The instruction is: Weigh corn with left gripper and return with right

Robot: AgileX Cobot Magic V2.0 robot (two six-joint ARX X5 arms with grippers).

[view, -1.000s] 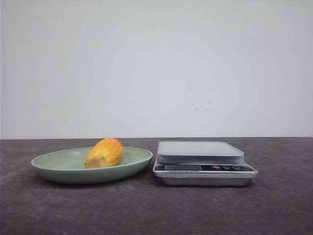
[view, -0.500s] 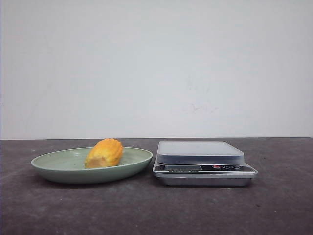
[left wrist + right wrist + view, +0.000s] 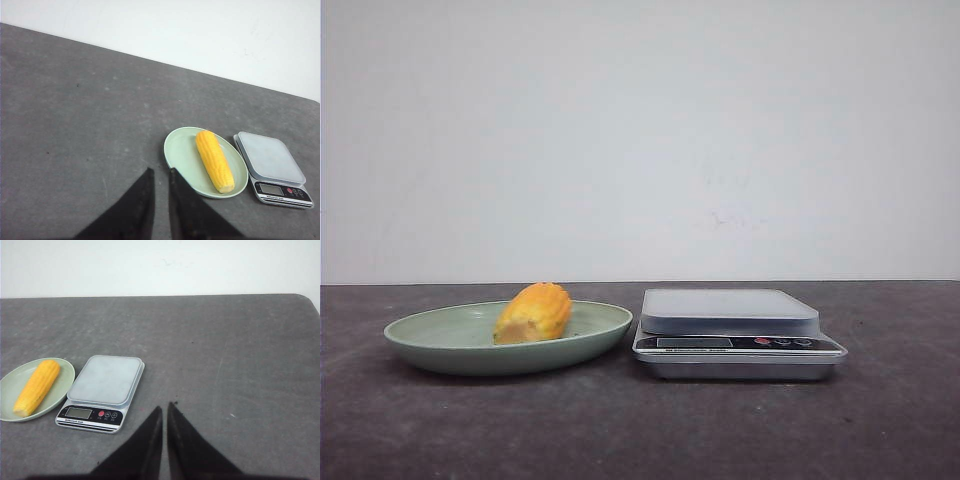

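Left wrist view shows the left gripper (image 3: 160, 175) nearly closed, a thin slit between empty fingers, hovering over bare table (image 3: 75, 125); at its 2 o'clock the corn (image 3: 214, 160) lies in the green plate (image 3: 177, 150), scale (image 3: 270, 162) just beyond. Right gripper (image 3: 164, 410) likewise nearly closed and empty, scale at its 10 o'clock, nothing between them

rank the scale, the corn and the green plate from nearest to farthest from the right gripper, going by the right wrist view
From the right gripper:
1. The scale, standing just to the gripper's left, display toward it.
2. The green plate, beyond the scale; its near rim sits beside the scale's edge.
3. The corn, lying along the plate, a little farther than that rim, though the two are close.
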